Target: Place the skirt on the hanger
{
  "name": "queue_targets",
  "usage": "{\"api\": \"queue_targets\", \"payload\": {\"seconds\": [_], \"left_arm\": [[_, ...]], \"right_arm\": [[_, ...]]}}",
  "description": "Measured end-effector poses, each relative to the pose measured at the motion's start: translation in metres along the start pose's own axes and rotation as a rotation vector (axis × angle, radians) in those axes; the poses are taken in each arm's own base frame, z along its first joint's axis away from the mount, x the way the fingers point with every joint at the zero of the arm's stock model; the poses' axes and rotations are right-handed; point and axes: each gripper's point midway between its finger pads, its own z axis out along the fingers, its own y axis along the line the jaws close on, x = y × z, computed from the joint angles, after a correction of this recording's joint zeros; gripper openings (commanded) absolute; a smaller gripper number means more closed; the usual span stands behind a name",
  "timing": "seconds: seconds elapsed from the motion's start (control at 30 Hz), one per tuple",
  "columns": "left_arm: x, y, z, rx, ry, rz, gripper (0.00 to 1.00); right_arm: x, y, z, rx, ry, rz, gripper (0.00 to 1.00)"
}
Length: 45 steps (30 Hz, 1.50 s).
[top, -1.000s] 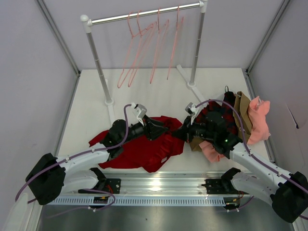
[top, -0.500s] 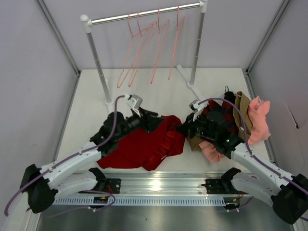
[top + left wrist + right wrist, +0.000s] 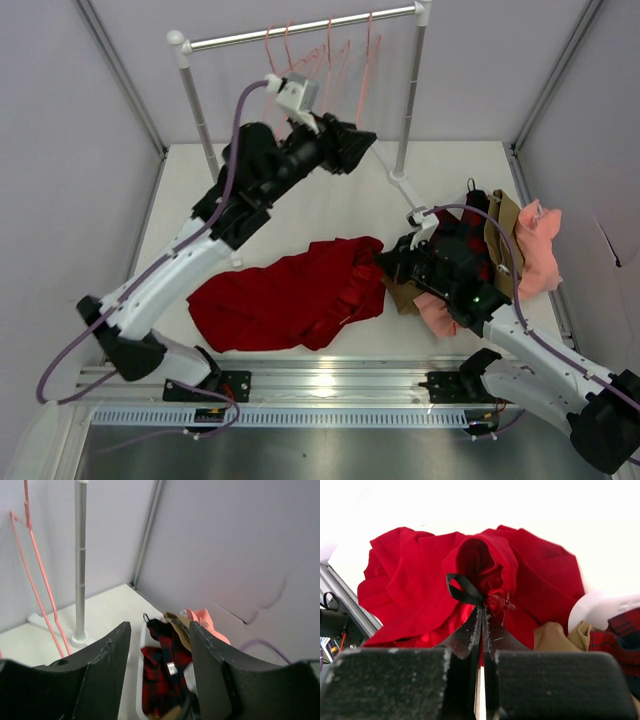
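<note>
Right gripper (image 3: 481,616) pinches crumpled deep-red skirt (image 3: 290,300) beside black ribbon loop (image 3: 472,596).

You look down on a white table (image 3: 450,170) boxed in by pale grey walls (image 3: 60,150), a chrome rail (image 3: 225,38) spanning the back.

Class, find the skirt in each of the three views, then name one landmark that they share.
Top external: skirt lies low centre.
Left wrist: not in it.
Right wrist: skirt fills the middle.
Shared landmark: plaid garment, seen in all three.
</note>
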Motion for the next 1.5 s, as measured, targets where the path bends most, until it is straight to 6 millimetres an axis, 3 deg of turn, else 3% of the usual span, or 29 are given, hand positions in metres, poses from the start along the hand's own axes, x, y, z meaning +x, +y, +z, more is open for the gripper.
{"api": "queue_targets", "payload": {"seconds": [0.1, 0.3, 0.43, 0.57, 0.8, 1.07, 1.5], "left_arm": [[0.004, 0.008, 0.037, -0.049, 0.028, 0.029, 0.58], [0.033, 0.042, 0.104, -0.201, 0.114, 0.092, 0.58], [0.056, 0.068, 0.127, -0.302, 0.154, 0.132, 0.58], [0.075, 0.095, 0.129, -0.384, 0.195, 0.149, 0.56], [0.072, 0.126, 0.126, -0.446, 0.183, 0.154, 0.56], [0.085, 0.129, 0.116, -0.448, 0.212, 0.16, 0.57], [0.061, 0.131, 0.108, -0.478, 0.153, 0.209, 0.57]], "right_arm": [[0.002, -0.001, 0.001, 0.008, -0.01, 0.008, 0.0], [-0.005, 0.004, 0.003, -0.013, -0.046, 0.0, 0.0], [-0.012, 0.013, 0.002, -0.053, -0.074, -0.004, 0.0], [-0.019, 0.02, -0.003, -0.085, -0.099, -0.011, 0.0], [-0.013, 0.022, -0.006, -0.105, -0.096, -0.007, 0.0], [-0.012, 0.025, -0.003, -0.124, -0.093, 0.003, 0.0], [-0.009, 0.026, 0.0, -0.135, -0.083, 0.003, 0.0]]}}
